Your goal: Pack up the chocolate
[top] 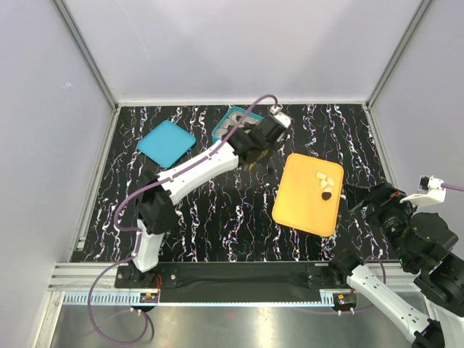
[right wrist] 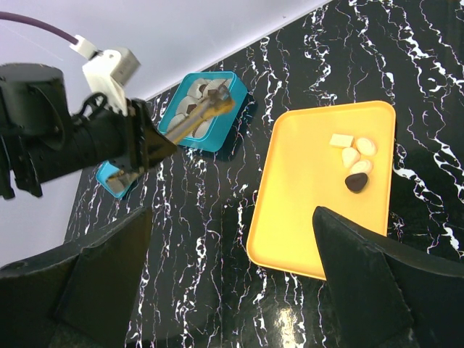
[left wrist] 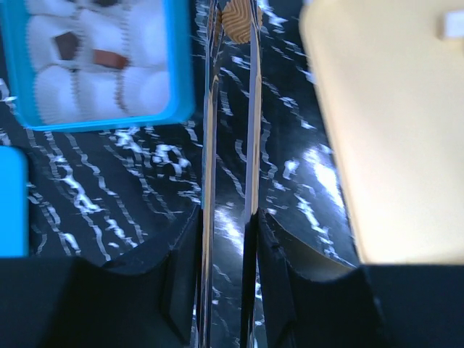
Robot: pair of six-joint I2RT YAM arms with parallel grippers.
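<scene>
My left gripper [left wrist: 228, 225] is shut on a pair of metal tongs [left wrist: 250, 130]. The tongs' tips pinch a tan, ridged chocolate [left wrist: 239, 20] above the table, between the blue box [left wrist: 181, 72] and the yellow tray [left wrist: 391, 145]. In the box's white paper cups sit three brown chocolates [left wrist: 67, 45]. On the tray [top: 304, 210] lie four pale pieces [top: 322, 177] and one dark piece [top: 327, 194]. My right gripper [right wrist: 232, 275] stands open and holds nothing, near the tray's right edge [top: 360, 197].
A blue lid [top: 166, 142] lies on the marbled black table left of the box [top: 226, 125]. White walls close in the table at the back and both sides. The left arm [top: 196, 170] reaches diagonally across the middle.
</scene>
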